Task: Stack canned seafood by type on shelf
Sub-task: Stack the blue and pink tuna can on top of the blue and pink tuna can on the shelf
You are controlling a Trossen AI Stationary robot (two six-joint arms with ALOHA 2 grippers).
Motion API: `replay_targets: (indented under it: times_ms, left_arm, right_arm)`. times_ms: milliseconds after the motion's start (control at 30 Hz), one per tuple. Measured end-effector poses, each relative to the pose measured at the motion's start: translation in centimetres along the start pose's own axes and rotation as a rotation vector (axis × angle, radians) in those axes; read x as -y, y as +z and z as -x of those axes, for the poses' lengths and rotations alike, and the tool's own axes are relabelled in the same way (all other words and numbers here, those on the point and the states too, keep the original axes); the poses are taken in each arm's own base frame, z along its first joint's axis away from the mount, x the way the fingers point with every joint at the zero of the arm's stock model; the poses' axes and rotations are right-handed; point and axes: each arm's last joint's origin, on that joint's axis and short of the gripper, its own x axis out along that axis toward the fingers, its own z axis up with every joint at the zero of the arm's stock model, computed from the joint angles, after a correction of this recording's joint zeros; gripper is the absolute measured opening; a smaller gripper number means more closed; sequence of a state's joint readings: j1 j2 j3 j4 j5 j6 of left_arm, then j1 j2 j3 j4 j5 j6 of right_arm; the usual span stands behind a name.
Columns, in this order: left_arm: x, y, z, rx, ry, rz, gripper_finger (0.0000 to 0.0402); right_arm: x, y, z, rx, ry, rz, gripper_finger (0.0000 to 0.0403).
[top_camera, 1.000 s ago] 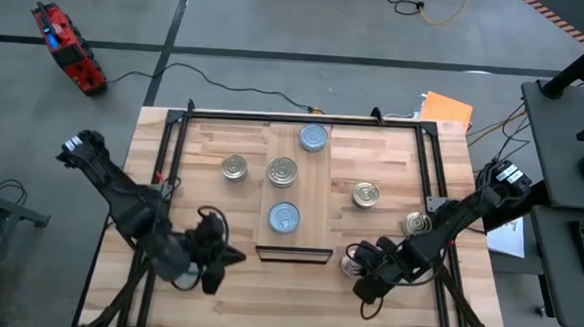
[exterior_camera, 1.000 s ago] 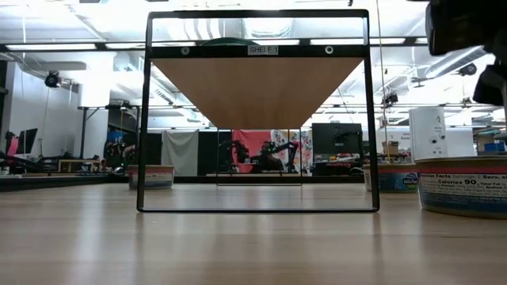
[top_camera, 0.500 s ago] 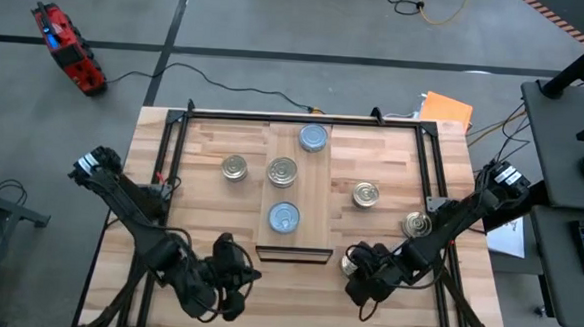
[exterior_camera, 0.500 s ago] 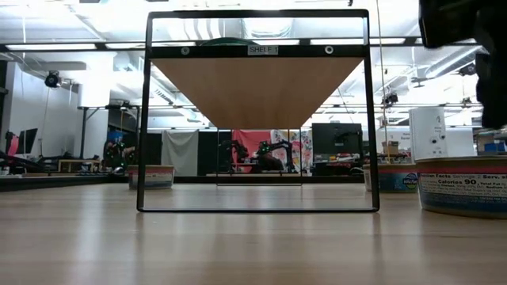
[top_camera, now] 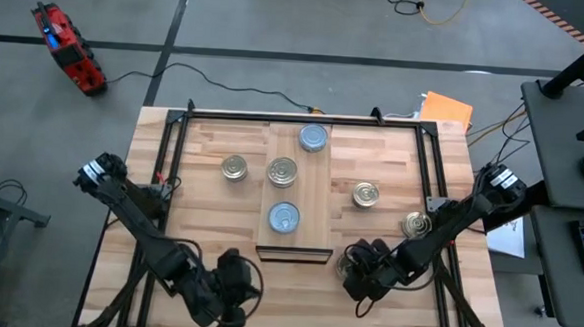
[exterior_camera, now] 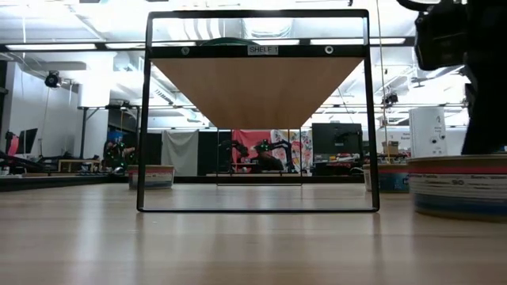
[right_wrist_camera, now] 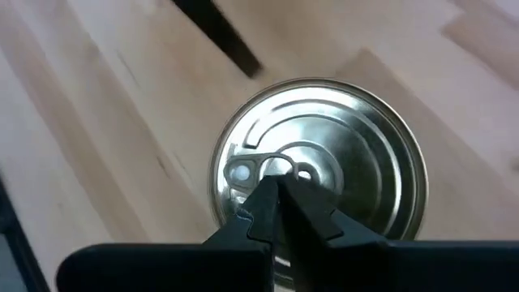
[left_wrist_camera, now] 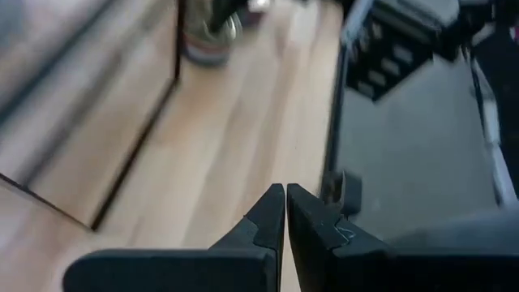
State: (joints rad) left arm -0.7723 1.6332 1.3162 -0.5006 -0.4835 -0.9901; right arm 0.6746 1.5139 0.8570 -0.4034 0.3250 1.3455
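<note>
Right pincer (right_wrist_camera: 278, 193) closed, tips over ringed silver tin (right_wrist_camera: 340, 154), partly hiding pull-tab. Left pincer (left_wrist_camera: 285, 203) closed, empty.

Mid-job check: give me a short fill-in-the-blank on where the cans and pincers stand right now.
1. The shelf carries ____ cans.
2. The right pincer hangs closed over a can's ____.
3. The left pincer is ____, holding nothing.
4. The shelf can farthest from the arms has a ____ top.

Answers: three; pull tab; shut; blue-grey

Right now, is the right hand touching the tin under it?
Cannot tell. In the right wrist view the shut right hand overlaps the tin's pull-tab, but no contact or gap shows.
</note>
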Motion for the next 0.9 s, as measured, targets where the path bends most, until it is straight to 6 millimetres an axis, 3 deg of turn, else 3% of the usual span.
replay_targets:
  times_ms: [167,400,667,900]
  left_arm:
    - [0.1,-1.2,-1.8,-0.036,0.024,0.017,0.0001]
    - [0.9,-1.9,-3.9,0.008,-0.004,0.043,0.0001]
    - [1.8,-2.3,-5.8,0.058,-0.077,0.093,0.0001]
    - [1.5,-3.3,-8.0,0.050,-0.046,0.082,0.0001]
  right_arm:
    - [-0.7,-0.2,-1.0,0.031,0.044,-0.030,0.0012]
    - [-3.0,-1.1,-1.7,0.012,0.259,-0.053,0.0012]
    - [-1.8,-0.7,0.9,-0.012,0.178,-0.038,0.0012]
    - [-1.1,-1.3,2.8,-0.195,0.175,-0.051,0.0012]
